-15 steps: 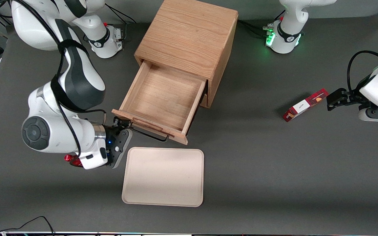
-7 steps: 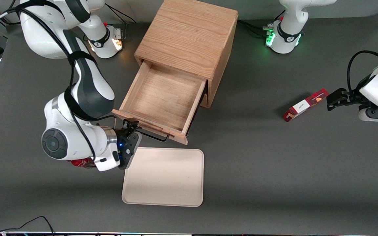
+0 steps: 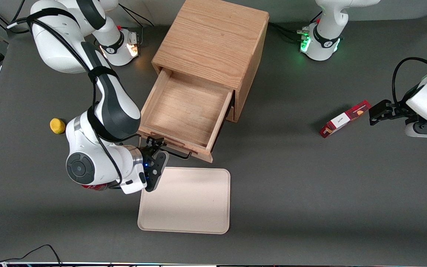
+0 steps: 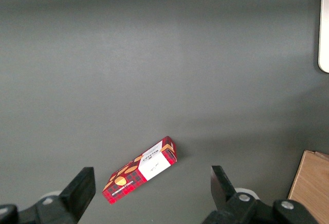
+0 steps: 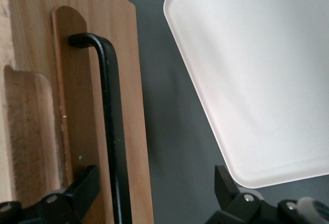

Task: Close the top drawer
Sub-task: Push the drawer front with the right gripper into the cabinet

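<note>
The top drawer (image 3: 184, 111) of the light oak cabinet (image 3: 213, 40) stands pulled far out, its shallow box showing nothing inside. Its thin black wire handle (image 3: 178, 154) runs along the drawer front (image 5: 123, 80). My right gripper (image 3: 156, 146) is high above the table in front of the drawer, at the working arm's end of the handle. In the right wrist view the gripper (image 5: 154, 183) is open. The handle (image 5: 110, 131) passes between the fingers, close to one finger (image 5: 82, 188) against the wooden front. The lower drawer is hidden under the open one.
A cream tray (image 3: 185, 200) lies on the grey table just nearer the camera than the drawer, and its rim (image 5: 205, 116) is close beside my gripper. A small yellow object (image 3: 57, 125) sits near my arm. A red box (image 3: 345, 118) lies toward the parked arm's end.
My right arm has slid along the drawer front toward the parked arm's end, bringing the gripper onto the handle. The yellow object came into view. The drawer has not visibly moved.
</note>
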Robot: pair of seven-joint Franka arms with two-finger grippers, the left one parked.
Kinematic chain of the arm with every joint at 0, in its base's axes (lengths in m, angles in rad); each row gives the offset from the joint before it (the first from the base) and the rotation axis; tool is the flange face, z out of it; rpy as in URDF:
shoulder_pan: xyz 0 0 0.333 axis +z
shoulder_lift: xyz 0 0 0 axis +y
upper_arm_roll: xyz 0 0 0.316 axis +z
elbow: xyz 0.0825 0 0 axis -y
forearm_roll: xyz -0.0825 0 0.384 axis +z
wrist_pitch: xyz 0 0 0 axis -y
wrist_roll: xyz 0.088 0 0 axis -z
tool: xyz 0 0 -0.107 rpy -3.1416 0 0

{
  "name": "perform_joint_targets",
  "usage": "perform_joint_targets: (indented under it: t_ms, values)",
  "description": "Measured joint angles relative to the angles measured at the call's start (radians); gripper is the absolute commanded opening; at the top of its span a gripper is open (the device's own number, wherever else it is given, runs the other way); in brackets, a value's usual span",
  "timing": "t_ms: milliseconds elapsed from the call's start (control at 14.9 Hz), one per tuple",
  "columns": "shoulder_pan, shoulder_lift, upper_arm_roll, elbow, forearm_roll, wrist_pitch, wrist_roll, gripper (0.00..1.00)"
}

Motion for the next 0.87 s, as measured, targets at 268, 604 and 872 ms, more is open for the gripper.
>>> perform_joint_targets:
  t_ms: [268,604,872]
  values:
    - [0.013,0.011,0.015,-0.001,0.0,0.008,0.06,1.0]
    - [0.022,0.014,0.045,-0.012,0.0,0.008,0.097,1.0]
    - [0.023,0.004,0.079,-0.034,0.0,0.006,0.134,1.0]
